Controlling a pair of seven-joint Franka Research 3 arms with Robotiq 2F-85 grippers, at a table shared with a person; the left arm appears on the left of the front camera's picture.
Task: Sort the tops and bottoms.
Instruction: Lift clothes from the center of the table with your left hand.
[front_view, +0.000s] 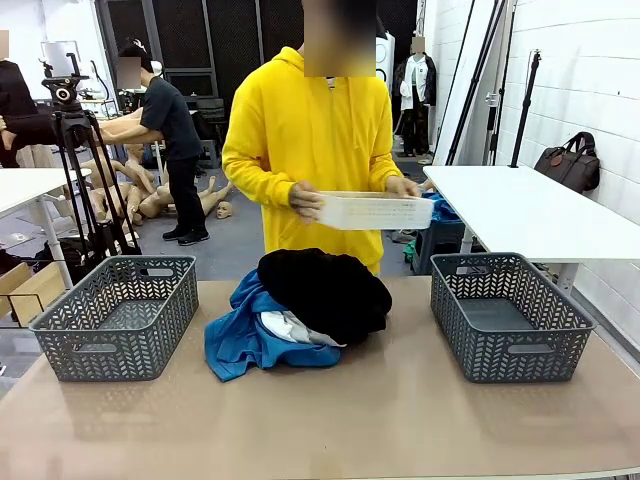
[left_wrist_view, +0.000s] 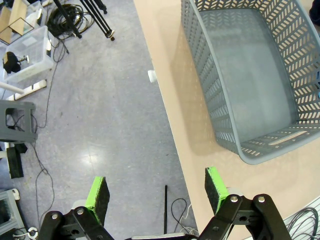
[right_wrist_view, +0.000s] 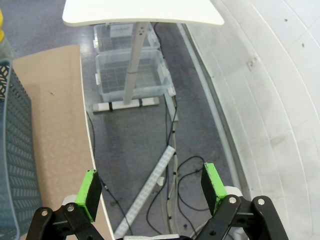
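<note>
Black soft cloth garment (front_view: 325, 290), crumpled, lies topmost in one heap at the middle of the tan tabletop (front_view: 380, 410). Bright blue cloth garment (front_view: 235, 345) spreads beneath it toward the robot's left. White cloth garment (front_view: 288, 326) shows as a small fold between the two, and a dark navy piece cannot be told apart from the black. Left grey lattice plastic basket (front_view: 115, 315) stands just beside the blue edge of the heap, and right grey lattice plastic basket (front_view: 510, 315) stands farther off on the other side; neither holds anything. Person in a yellow hoodie (front_view: 300, 130) is at the far edge, the person's hands (front_view: 305, 200) holding a white lattice basket (front_view: 372, 210) above the tabletop. Left gripper (left_wrist_view: 156, 187) has its fingers (left_wrist_view: 97, 195) spread wide with nothing between the green pads; the arm is held high and back, looking down over the tabletop edge and the floor, the left basket ahead. Right gripper (right_wrist_view: 150, 187) has its fingers (right_wrist_view: 89, 195) parted likewise and bare, and is raised beyond the tabletop's right edge over the floor, with the right basket's wall at the picture's side. By judgement, no garment is sorted and the first pick is pending. Recommended handling is to take the black garment first, since it lies on top, and to pinch a raised fold rather than flat cloth. Lift high enough that trailing cloth clears the basket rim, and watch that the white and blue pieces are not dragged along.
</note>
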